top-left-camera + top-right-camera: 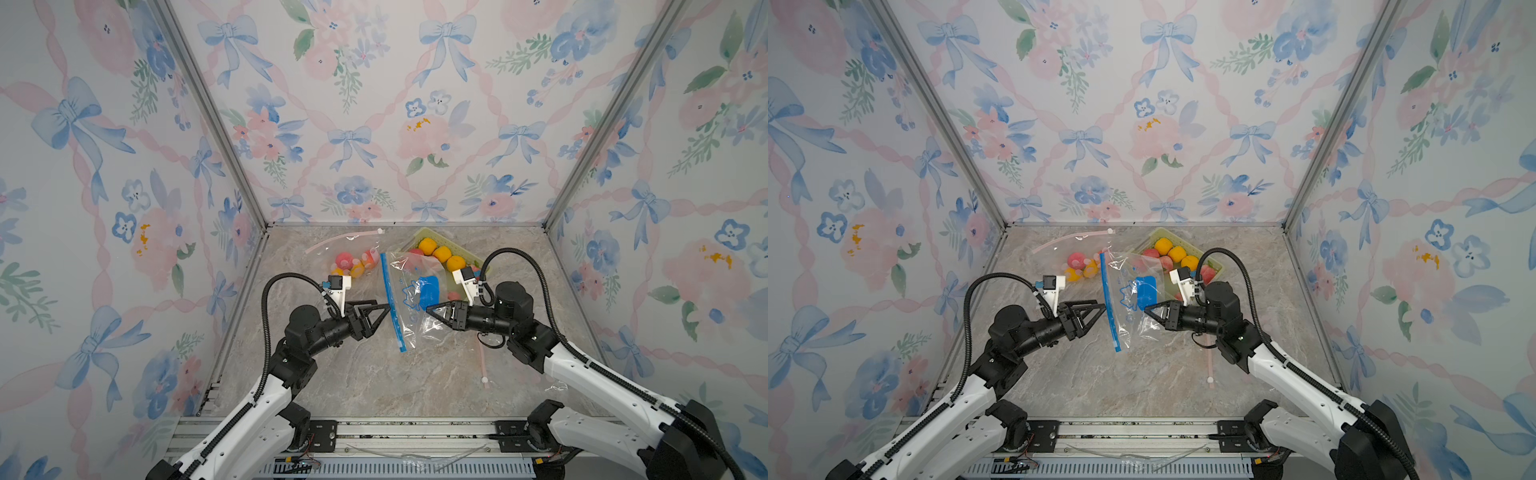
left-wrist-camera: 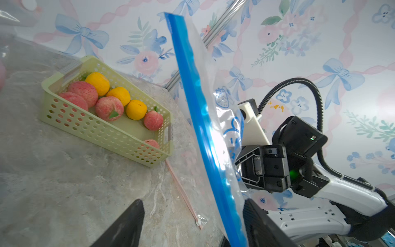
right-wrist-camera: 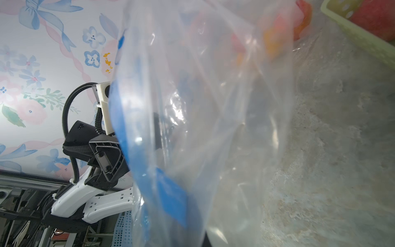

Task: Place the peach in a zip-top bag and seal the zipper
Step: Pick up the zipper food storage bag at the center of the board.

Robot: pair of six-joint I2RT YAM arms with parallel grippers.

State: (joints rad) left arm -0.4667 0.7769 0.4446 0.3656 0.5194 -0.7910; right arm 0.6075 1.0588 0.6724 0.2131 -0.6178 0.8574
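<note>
A clear zip-top bag (image 1: 409, 291) with a blue zipper strip (image 1: 392, 303) hangs upright over the middle of the table. My right gripper (image 1: 430, 309) is shut on the bag's clear side. My left gripper (image 1: 386, 311) stands open at the zipper edge. In the left wrist view the blue zipper strip (image 2: 198, 119) runs between its two fingers, close against one finger (image 2: 256, 216). Several peaches (image 2: 109, 108) lie in a green basket (image 2: 106, 132) with oranges (image 2: 136, 109). I see no peach inside the held bag (image 3: 203, 107).
The green basket (image 1: 419, 237) stands at the back right. Another clear bag (image 1: 353, 262) with a pink zipper lies at the back left with fruit inside. A further pink-zippered bag (image 1: 483, 365) lies flat by my right arm. Flowered walls close in three sides.
</note>
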